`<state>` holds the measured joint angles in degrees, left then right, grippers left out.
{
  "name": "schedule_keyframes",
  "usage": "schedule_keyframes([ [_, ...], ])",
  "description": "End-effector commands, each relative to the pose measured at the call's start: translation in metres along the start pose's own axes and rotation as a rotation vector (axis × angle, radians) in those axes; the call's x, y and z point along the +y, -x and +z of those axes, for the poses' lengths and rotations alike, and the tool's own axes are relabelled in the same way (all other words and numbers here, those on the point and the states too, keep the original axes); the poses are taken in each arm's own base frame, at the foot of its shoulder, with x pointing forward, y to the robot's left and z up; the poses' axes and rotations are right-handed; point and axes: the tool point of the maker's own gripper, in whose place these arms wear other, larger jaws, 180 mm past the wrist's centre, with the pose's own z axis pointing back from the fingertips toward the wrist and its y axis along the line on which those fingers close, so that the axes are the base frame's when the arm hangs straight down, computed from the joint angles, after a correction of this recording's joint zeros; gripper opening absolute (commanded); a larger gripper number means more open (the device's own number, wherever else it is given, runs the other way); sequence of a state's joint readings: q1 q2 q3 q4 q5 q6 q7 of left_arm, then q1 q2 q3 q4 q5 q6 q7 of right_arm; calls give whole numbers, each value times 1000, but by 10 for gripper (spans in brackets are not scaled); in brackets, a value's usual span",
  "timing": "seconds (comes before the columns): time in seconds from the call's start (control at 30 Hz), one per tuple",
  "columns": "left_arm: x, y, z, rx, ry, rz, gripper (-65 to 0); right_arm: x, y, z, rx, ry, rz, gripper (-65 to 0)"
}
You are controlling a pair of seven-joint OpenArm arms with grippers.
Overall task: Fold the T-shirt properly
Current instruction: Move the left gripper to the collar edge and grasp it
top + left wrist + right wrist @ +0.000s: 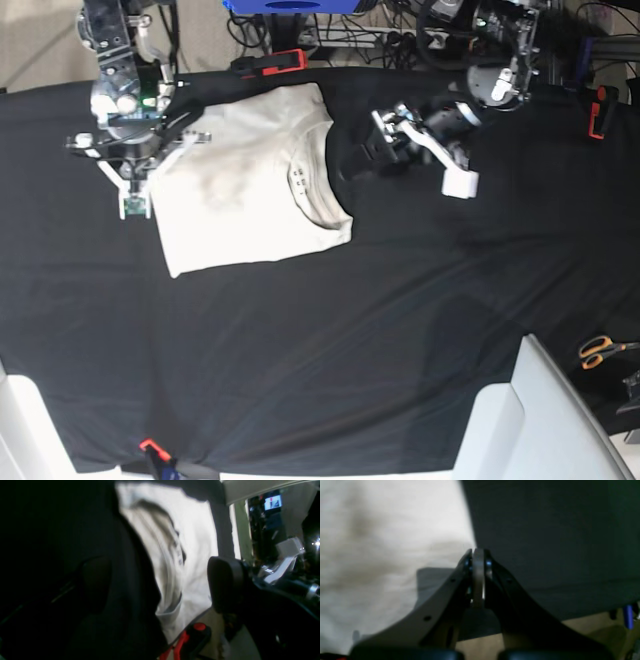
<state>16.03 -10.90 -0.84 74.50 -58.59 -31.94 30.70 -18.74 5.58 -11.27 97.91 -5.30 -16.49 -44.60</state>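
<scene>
Legible text: none. T-shirt (250,190) bore a small dark printed mark inside the collar, too small and blurred to read.

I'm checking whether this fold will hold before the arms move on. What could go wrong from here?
1. The right gripper is shut at the T-shirt edge; if it pulls away with cloth pinched, the fold may drag open.
2. The left gripper is open beside the collar side; swinging back low, its fingers could snag that layered edge.
3. The shirt lies slightly skewed and wrinkled, so further folds may come out uneven.
</scene>
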Motion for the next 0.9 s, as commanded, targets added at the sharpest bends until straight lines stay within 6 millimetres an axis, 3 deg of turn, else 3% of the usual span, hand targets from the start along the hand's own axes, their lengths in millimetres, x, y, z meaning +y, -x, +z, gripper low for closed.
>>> schedule_keyframes([
  [0.0, -6, -7, -5, -24, 30, 0, -63, -7, -11, 3, -44, 20, 4, -648],
  [0.07, 1, 2, -13, 7, 21, 25, -63, -7, -11, 3, -45, 19, 5, -648],
  [0.3, -8, 34, -47, 116, 57, 59, -63, -6, -9, 4, -41, 17, 4, -648],
  [0.53, -13, 51, -63, 205, 40, -50, -63, -6, -9, 3, -44, 18, 1, -648],
  [0.73, -11, 58, -76, 253, 23, -98, -63, -5, -9, 4, -44, 15, 2, -648],
  [0.87, -8, 47, -84, 250, 17, -101, -63, -5, -10, 4, -45, 15, 1, -648],
])
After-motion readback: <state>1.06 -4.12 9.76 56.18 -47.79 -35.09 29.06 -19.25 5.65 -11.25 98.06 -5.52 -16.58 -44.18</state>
